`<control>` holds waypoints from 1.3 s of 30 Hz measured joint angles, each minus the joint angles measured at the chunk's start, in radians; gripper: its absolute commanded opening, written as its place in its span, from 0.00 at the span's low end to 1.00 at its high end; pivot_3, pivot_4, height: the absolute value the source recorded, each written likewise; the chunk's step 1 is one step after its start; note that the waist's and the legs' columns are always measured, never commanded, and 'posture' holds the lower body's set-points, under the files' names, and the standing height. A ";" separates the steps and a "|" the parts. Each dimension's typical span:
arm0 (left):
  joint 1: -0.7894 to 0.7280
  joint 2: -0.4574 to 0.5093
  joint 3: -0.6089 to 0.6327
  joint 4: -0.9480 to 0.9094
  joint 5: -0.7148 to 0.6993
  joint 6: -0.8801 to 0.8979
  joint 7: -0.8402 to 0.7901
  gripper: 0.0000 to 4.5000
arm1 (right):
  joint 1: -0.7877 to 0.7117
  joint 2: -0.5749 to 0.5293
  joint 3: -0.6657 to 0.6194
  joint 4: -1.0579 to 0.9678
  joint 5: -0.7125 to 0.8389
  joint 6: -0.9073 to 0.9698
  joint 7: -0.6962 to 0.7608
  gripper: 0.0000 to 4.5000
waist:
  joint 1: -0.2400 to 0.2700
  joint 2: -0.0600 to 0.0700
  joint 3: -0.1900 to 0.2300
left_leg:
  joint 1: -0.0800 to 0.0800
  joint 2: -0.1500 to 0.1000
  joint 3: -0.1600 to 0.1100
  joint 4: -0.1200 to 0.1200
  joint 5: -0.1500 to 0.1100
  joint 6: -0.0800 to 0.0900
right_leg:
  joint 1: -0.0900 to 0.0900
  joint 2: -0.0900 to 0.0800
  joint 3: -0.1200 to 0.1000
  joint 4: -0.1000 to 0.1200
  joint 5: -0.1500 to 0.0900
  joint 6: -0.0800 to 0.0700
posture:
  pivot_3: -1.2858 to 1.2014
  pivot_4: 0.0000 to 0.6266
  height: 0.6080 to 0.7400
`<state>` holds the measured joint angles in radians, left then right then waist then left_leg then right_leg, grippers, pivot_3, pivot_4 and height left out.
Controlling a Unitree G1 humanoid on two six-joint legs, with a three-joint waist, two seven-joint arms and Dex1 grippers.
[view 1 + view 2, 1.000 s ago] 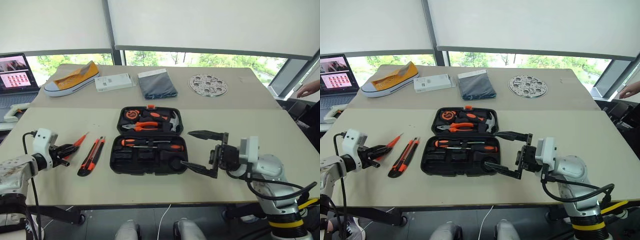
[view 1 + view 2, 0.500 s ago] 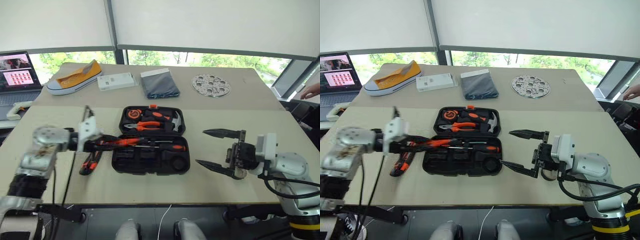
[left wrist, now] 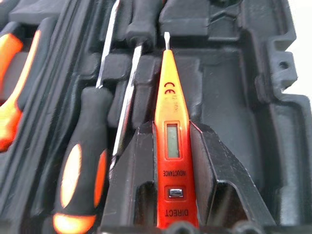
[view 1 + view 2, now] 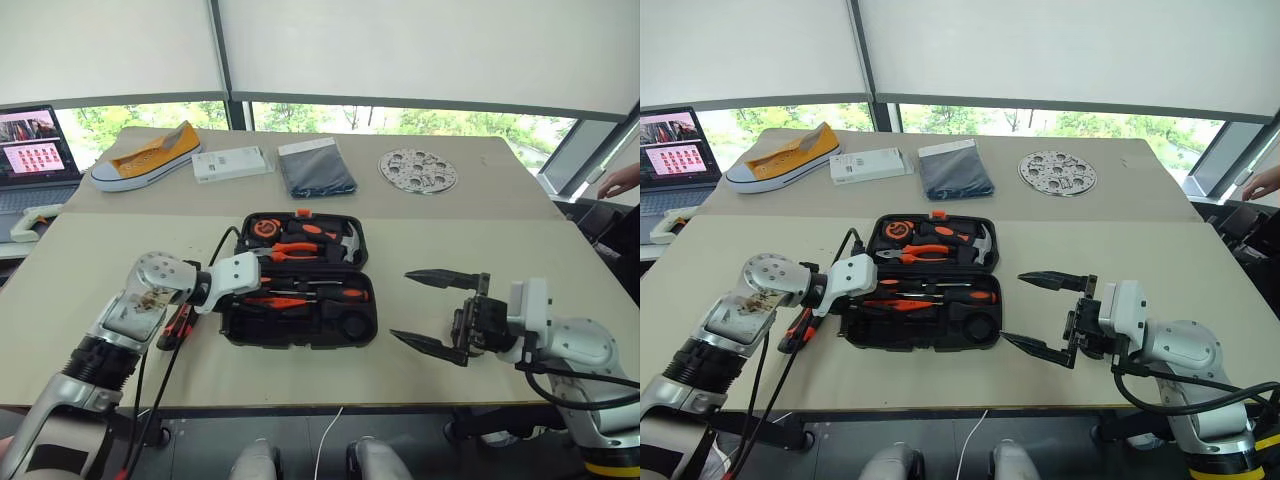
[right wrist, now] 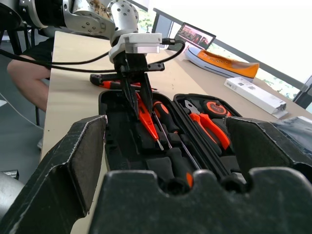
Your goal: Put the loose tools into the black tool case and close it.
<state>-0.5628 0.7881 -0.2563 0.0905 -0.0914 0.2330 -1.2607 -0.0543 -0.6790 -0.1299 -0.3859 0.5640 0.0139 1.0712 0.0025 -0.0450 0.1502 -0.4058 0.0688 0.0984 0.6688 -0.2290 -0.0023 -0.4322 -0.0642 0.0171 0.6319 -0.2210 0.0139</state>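
Swung in from the left since a second ago, the left gripper (image 3: 176, 146), jaws clamped on the slim screwdriver (image 3: 169, 122), is held over the open case (image 4: 300, 335) mid-surface; the tip should be lowered squarely into a free recess before release, while the right gripper (image 4: 440, 312) waits wide open.

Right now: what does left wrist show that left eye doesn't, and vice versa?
Left wrist: print and a small display on the slim orange screwdriver clamped in the left gripper.

Left eye: the open right gripper beside the black tool case, and the utility knife on the table.

Both: tool case recesses, a seated black-handled screwdriver.
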 measured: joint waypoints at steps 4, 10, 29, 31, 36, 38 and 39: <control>0.000 0.013 0.001 0.017 0.013 -0.037 -0.007 0.11 | 0.024 0.001 -0.004 -0.001 0.000 0.000 -0.009 1.00 | 0.001 0.000 0.000 | 0.003 0.000 -0.001 0.000 0.000 0.000 | 0.004 0.000 -0.001 0.000 -0.001 0.001 | 0.52 0.24 1.00; -0.031 0.013 -0.024 0.089 0.055 -0.143 -0.018 0.11 | 0.027 0.003 -0.004 -0.001 0.000 0.000 -0.014 1.00 | 0.000 0.000 0.000 | 0.007 0.000 -0.001 0.000 0.000 0.000 | 0.008 0.000 -0.001 0.000 -0.002 0.002 | 0.52 0.24 1.00; -0.100 -0.047 -0.063 0.236 0.098 -0.205 -0.064 0.11 | -0.002 0.018 0.002 0.002 -0.002 0.000 -0.040 1.00 | -0.001 0.006 -0.004 | 0.012 0.000 -0.003 0.000 0.000 0.000 | 0.011 0.003 0.002 0.000 -0.002 0.003 | 0.52 0.24 1.00; -0.109 -0.054 -0.068 0.228 0.105 -0.182 -0.072 0.11 | -0.002 0.024 0.005 0.003 -0.003 0.000 -0.043 1.00 | 0.000 0.007 -0.005 | 0.011 0.000 -0.003 0.000 0.000 0.000 | 0.010 0.003 0.002 0.000 -0.002 0.003 | 0.52 0.24 1.00; -0.123 -0.053 -0.091 0.207 0.149 -0.176 -0.072 0.11 | -0.006 0.031 0.022 0.003 -0.010 0.000 -0.048 1.00 | 0.007 0.007 -0.005 | 0.010 0.000 -0.003 0.000 0.000 0.000 | 0.010 0.003 0.002 -0.001 -0.002 0.003 | 0.52 0.24 1.00; -0.123 -0.046 -0.092 0.205 0.150 -0.167 -0.075 0.11 | -0.006 0.031 0.022 0.003 -0.011 0.000 -0.048 1.00 | 0.006 0.007 -0.005 | 0.011 0.000 -0.004 0.000 0.000 0.000 | 0.010 0.004 0.002 0.000 -0.002 0.003 | 0.52 0.24 1.00; -0.119 -0.044 -0.086 0.203 0.148 -0.162 -0.078 0.11 | -0.006 0.031 0.022 0.003 -0.011 0.000 -0.048 1.00 | 0.004 0.008 -0.005 | 0.011 0.000 -0.004 0.000 0.000 0.000 | 0.010 0.004 0.002 0.000 -0.002 0.003 | 0.52 0.24 1.00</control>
<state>-0.6817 0.7438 -0.3428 0.2940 0.0567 0.0708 -1.3387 -0.0605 -0.6480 -0.1077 -0.3831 0.5529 0.0136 1.0230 0.0060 -0.0375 0.1449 -0.3949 0.0689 0.0947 0.6691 -0.2291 -0.0022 -0.4218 -0.0603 0.0196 0.6316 -0.2234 0.0169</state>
